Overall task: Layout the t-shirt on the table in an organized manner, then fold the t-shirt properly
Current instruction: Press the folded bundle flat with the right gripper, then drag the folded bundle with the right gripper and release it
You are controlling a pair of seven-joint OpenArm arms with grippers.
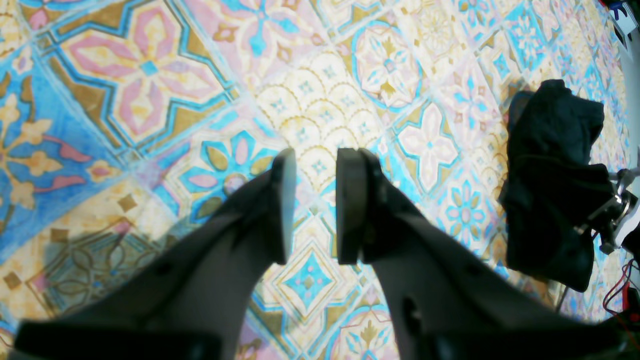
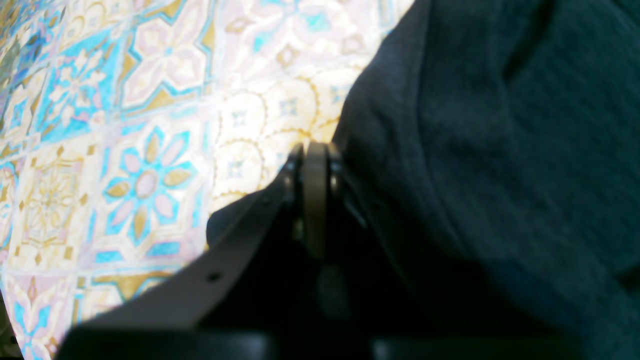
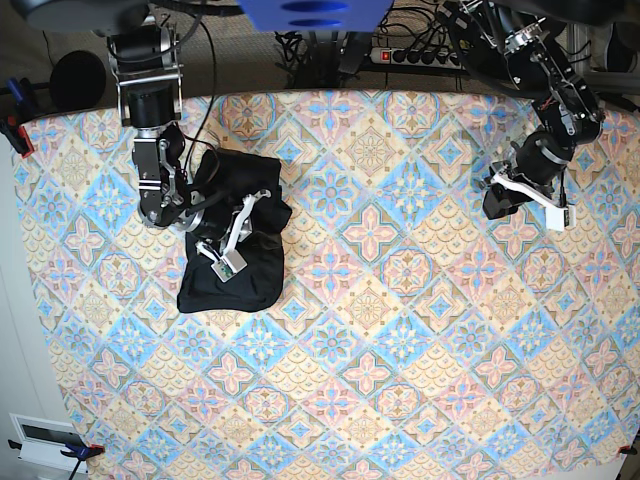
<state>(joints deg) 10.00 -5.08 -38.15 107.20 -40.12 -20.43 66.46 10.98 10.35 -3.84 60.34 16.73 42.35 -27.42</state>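
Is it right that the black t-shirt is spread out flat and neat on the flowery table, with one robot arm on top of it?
Not quite. The t-shirt is bunched into a crumpled heap, not spread flat, as the base view shows. It does lie on the flowery table, with the right gripper at it.

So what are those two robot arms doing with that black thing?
That black thing is a t-shirt, bunched in a heap on the patterned table. The right gripper is shut and sits right at the cloth's edge; whether it has pinched any fabric is hard to tell. The left gripper is far off on the other side, open and holding nothing, hanging over bare table. The shirt is not spread out or folded yet.
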